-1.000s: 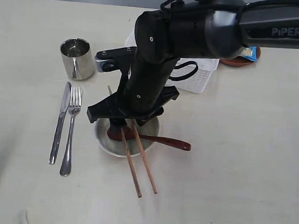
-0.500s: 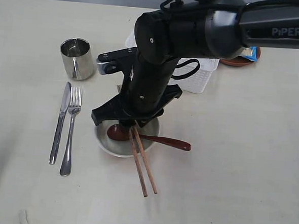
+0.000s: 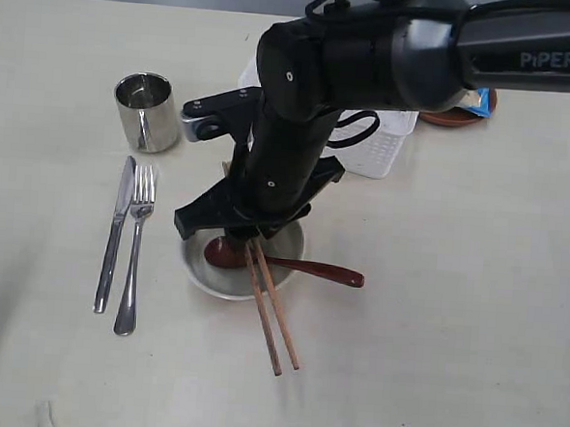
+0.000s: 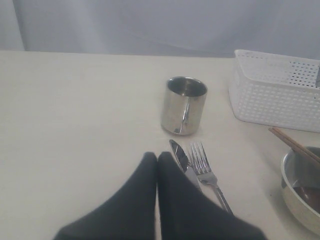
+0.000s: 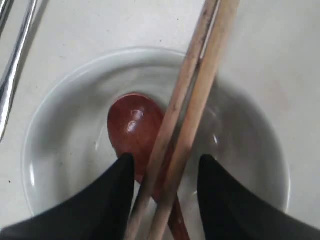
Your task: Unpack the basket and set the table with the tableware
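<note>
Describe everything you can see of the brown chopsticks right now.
Two brown wooden chopsticks lie close together, slightly splayed at the tips. One end rests across the cream bowl rim, over the reddish-brown wooden spoon; the tips reach onto the pale table. The right pincer straddles them, a gap showing on one side.

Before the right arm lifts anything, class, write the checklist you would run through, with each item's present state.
1. Chopsticks between the fingers of the right pincer: ok.
2. Firm grip on the chopsticks: cannot tell.
3. Chopsticks side by side: ok.
4. Spoon clear of the chopsticks: not ok; it lies in the bowl right under them.
5. Left pincer out of the way: ok; shut, held above the table.
</note>
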